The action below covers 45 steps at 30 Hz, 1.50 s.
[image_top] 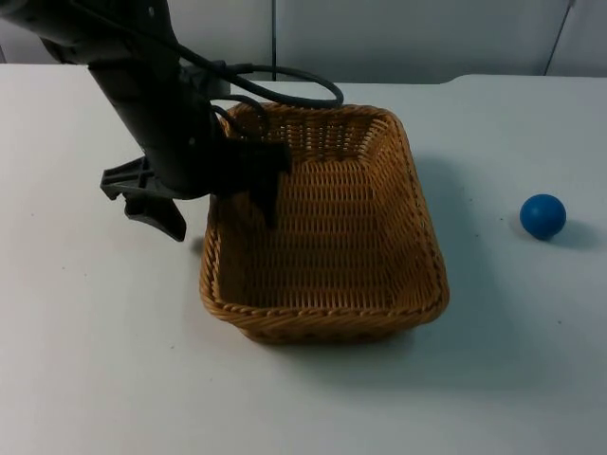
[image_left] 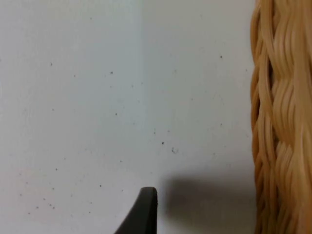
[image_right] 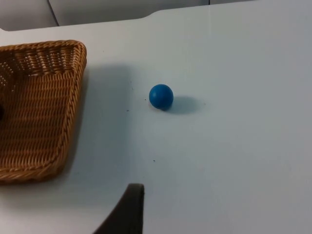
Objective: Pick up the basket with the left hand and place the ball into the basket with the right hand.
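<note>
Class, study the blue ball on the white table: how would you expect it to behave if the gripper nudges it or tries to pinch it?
The blue ball looks smooth and round, so a nudge would probably send it rolling across the flat white table. It lies apart from the basket, so nothing nearby would stop it. Its curved surface may slip from an off-centre pinch.

My left arm (image_top: 142, 85) reaches in from the upper left corner of the top view and slopes down toward the middle of the table. Its left gripper (image_top: 223, 204) stands spread apart, one finger (image_top: 161, 213) outside and the other finger (image_top: 266, 190) further in, with a gap between them. In the left wrist view I see one black fingertip (image_left: 144, 209) hanging over its own shadow. In the right wrist view I see a black fingertip (image_right: 127, 209) of my right gripper, held above the table; I can't tell how that gripper stands.
</note>
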{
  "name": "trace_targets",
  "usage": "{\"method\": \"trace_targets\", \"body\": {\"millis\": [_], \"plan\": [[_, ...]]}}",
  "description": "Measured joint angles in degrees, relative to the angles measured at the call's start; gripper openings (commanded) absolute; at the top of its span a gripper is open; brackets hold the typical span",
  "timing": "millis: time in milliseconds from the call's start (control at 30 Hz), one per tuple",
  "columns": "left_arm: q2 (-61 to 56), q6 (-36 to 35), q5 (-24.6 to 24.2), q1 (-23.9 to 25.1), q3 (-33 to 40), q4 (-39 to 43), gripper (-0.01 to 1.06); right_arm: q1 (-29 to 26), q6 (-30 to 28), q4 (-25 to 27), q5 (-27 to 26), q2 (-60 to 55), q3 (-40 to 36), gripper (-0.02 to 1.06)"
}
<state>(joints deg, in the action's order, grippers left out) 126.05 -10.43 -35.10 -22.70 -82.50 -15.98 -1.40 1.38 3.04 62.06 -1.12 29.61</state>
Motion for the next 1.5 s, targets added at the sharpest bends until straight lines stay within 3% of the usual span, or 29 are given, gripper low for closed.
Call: {"method": "trace_targets", "body": {"millis": [133, 200, 267, 300, 433, 500, 567, 833, 1300, 1500], "plan": [[0.00, 0.00, 0.11, 0.00, -0.02, 0.08, 0.88, 0.00, 0.00, 0.00, 0.00, 0.00, 0.00, 1.04], [0.00, 0.00, 0.11, 0.00, -0.12, 0.22, 0.83, 0.00, 0.10, 0.00, 0.00, 0.00, 0.00, 1.04], [0.00, 0.00, 0.11, 0.00, -0.12, 0.22, 0.64, 0.00, 0.10, 0.00, 0.00, 0.00, 0.00, 1.04], [0.00, 0.00, 0.11, 0.00, -0.12, 0.22, 0.64, 0.00, 0.10, 0.00, 0.00, 0.00, 0.00, 1.04], [0.00, -0.27, 0.11, 0.00, -0.12, 0.22, 0.16, 0.00, 0.10, 0.00, 0.00, 0.00, 0.00, 1.04], [0.00, -0.64, 0.11, 0.00, -0.12, 0.11, 0.12, 0.00, 0.10, 0.00, 0.00, 0.00, 0.00, 1.04], [0.00, -1.73, 0.51, 0.00, -0.12, -0.12, 0.00, 0.00, 0.10, 0.00, 0.00, 0.00, 0.00, 1.04], [0.00, -2.02, 0.36, 0.00, -0.12, -0.70, 0.00, 0.00, 0.10, 0.00, 0.00, 0.00, 0.00, 1.04], [-2.56, -0.30, -7.60, 0.00, -4.98, -1.75, 0.00, 0.00, 0.39, 0.00, 0.00, 0.00, 0.00, 1.04], [-7.43, -0.05, -11.39, 0.90, -6.11, -1.72, 0.00, 0.00, 4.94, -3.36, 0.00, 0.00, 0.00, 1.04]]}}
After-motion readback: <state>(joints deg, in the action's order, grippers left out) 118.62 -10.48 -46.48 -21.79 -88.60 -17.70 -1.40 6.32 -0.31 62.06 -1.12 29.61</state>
